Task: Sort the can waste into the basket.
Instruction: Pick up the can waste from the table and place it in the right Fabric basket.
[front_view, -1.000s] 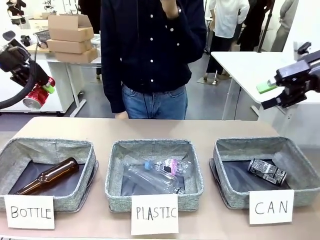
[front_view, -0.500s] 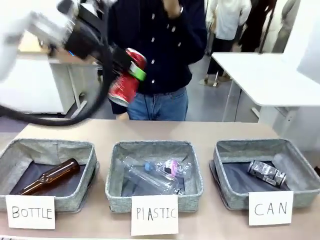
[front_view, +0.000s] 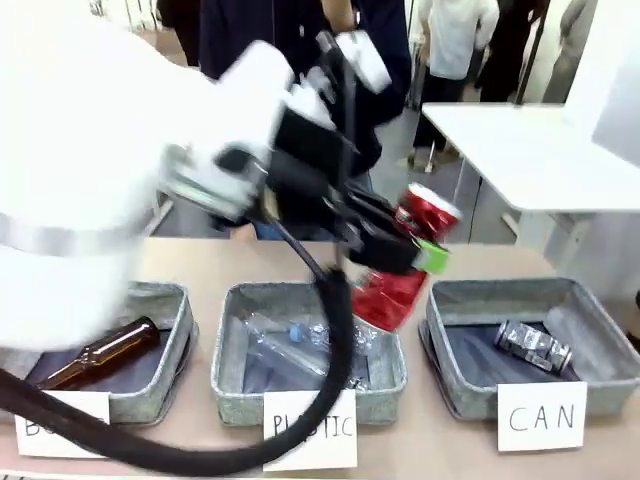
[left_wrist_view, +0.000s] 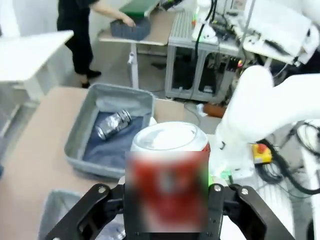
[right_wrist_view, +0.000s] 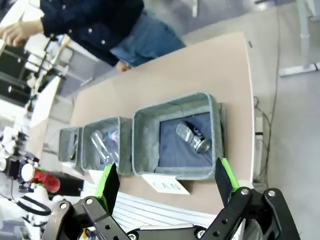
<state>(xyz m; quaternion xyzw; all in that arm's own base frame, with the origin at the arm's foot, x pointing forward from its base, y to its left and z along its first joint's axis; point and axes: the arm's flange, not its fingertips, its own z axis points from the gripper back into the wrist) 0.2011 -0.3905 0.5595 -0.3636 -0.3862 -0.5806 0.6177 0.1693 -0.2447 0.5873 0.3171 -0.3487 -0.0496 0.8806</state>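
My left gripper (front_view: 410, 255) is shut on the red can (front_view: 388, 295), holding it tilted in the air above the gap between the middle bin and the CAN basket (front_view: 500, 292). In the left wrist view the red can (left_wrist_view: 169, 175) sits blurred between the fingers of the left gripper (left_wrist_view: 167, 202), with the basket (left_wrist_view: 82, 132) below and beyond it. A silver-and-black can (front_view: 533, 345) lies inside the basket, also seen as the patterned can (left_wrist_view: 113, 124). My right gripper (right_wrist_view: 166, 180) is open high up off to the side of the basket (right_wrist_view: 145, 140) and the patterned can (right_wrist_view: 193, 136).
The middle bin (front_view: 232, 340) marked PLASTIC holds clear bottles (front_view: 300, 350). The left bin (front_view: 160, 300) holds a brown glass bottle (front_view: 100, 352). A person (front_view: 300, 60) stands at the far side. The white CAN card (front_view: 542, 417) leans on the basket's front.
My left arm has swung right and up with the red can, from above the left side of the table to just left of the CAN basket. The cans in the bins stay put.
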